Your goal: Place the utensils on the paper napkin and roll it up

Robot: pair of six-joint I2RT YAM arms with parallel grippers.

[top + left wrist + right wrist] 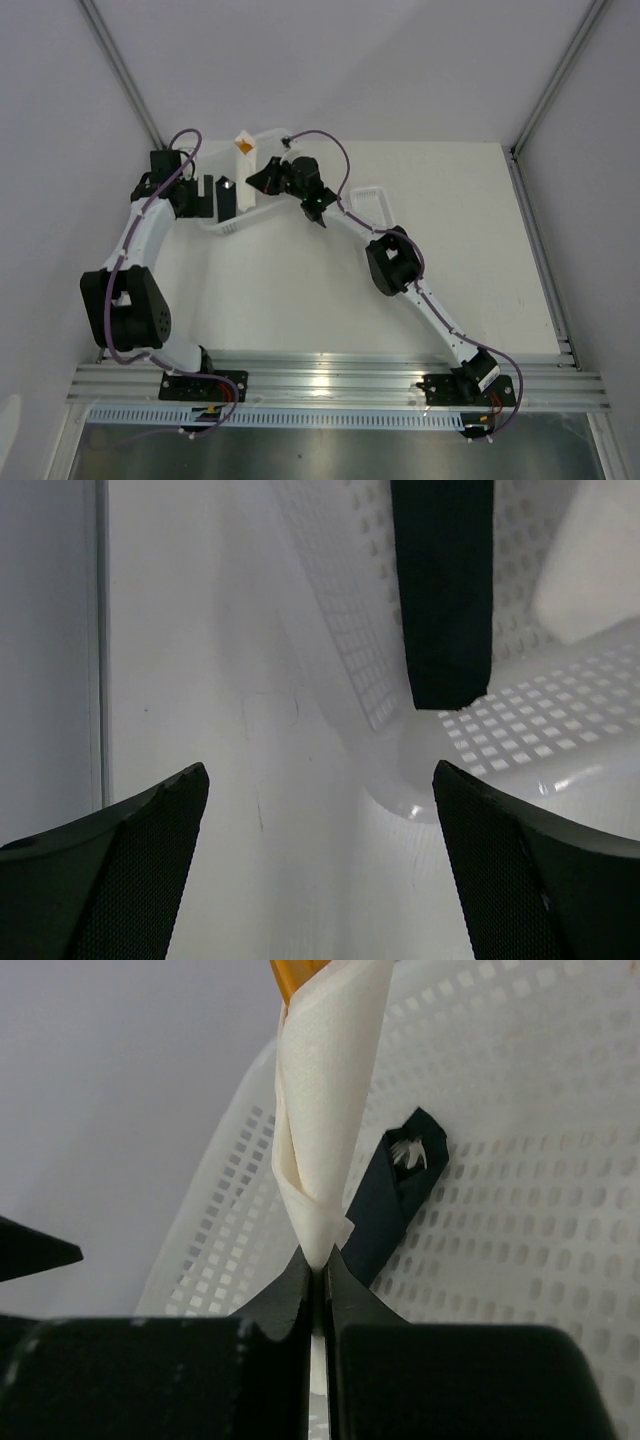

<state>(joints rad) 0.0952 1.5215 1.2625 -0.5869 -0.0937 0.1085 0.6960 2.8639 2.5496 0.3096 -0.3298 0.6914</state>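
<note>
Grey walls close in a white tabletop (330, 290), with a slotted white basket (520, 1160) at its far side. My right tool (318, 1260) is pinched tight partway along the paper napkin (325, 1110). The napkin is held over the inside of the basket as a loose, tapering roll, and an orange end of the utensils (295, 975) pokes out the top. I judge that grip to be the risk. If the wrist tilts or swings, the soft paper could unwind or tear, or the utensils could slide out. It might also snag the rolled black napkin (400, 1185) close behind. My left tool (320, 770) hangs wide and empty at the basket's corner.
</note>
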